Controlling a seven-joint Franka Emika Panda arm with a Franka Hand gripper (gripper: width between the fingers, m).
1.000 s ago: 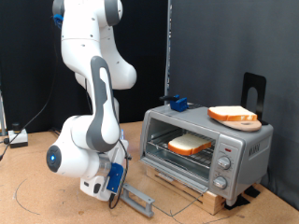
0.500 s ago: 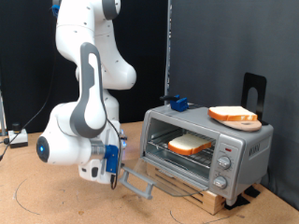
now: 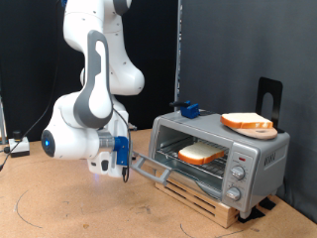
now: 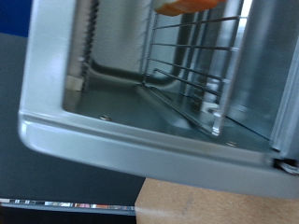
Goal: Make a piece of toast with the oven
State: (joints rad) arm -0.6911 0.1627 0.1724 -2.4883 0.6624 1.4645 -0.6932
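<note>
The silver oven [image 3: 256,159] stands on a wooden base at the exterior view's right. Its glass door [image 3: 157,170] hangs partly raised, between flat and shut. The piece of toast [image 3: 201,153] lies on the wire rack inside. A second slice [image 3: 247,122] lies on the oven's roof. My gripper [image 3: 126,171] is low at the door's outer edge, by the bar handle. The wrist view looks past the door frame [image 4: 140,149] into the oven at the wire rack [image 4: 192,79] and the toast's crust [image 4: 192,5]. My fingers do not show there.
A blue object [image 3: 188,109] and a black stand [image 3: 268,97] are on or behind the oven's roof. Round knobs [image 3: 238,176] are on its front right. A wooden pallet [image 3: 213,203] carries the oven. Cables [image 3: 15,147] lie at the far left. A black curtain hangs behind.
My gripper has risen from the table. The door has swung up from lying flat to partly raised.
</note>
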